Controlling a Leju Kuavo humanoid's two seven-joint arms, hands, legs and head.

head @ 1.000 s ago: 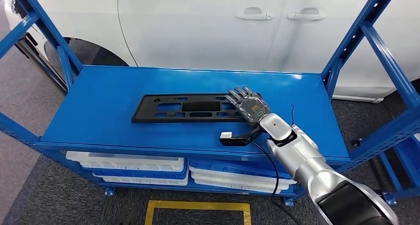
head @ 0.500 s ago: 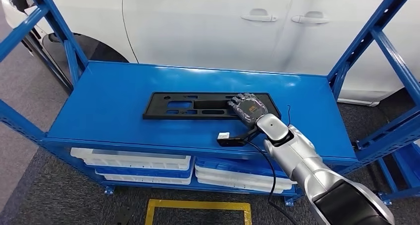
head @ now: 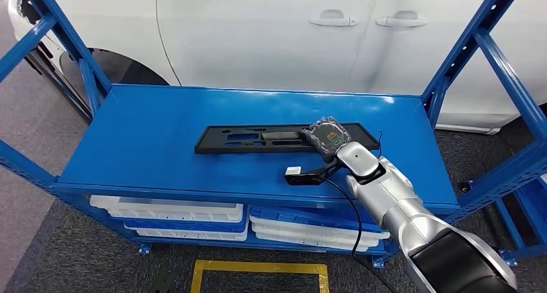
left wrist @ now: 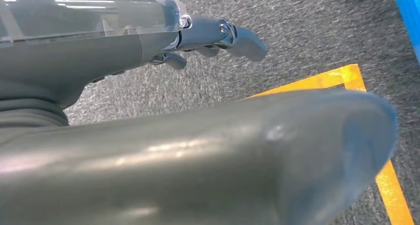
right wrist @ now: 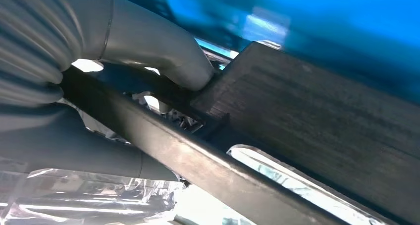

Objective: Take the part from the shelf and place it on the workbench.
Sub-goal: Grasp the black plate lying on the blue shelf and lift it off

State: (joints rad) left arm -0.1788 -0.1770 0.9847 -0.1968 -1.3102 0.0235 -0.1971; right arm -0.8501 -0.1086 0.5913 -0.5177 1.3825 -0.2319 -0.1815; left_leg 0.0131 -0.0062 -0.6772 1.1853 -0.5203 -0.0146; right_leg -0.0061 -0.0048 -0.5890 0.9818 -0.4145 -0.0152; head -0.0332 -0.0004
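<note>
The part (head: 258, 138) is a long, flat black plastic panel with several cut-outs, lying along the top of the blue shelf (head: 148, 157). My right hand (head: 328, 137) grips it near its right end. In the right wrist view the grey thumb (right wrist: 163, 51) presses on the part (right wrist: 322, 131) while the fingers curl around its edge. My left hand (left wrist: 208, 36) hangs over the grey carpet with nothing in it, its fingers loosely extended.
A white car (head: 258, 28) stands right behind the shelf. Blue uprights (head: 497, 54) frame the shelf on both sides. White trays (head: 174, 212) lie on the lower level. A yellow floor marking (head: 258, 267) lies in front. A cable trails from my right wrist.
My right hand's fingers went from spread over the part to closed around it. The part has slid to the right along the shelf, its right end now past the hand.
</note>
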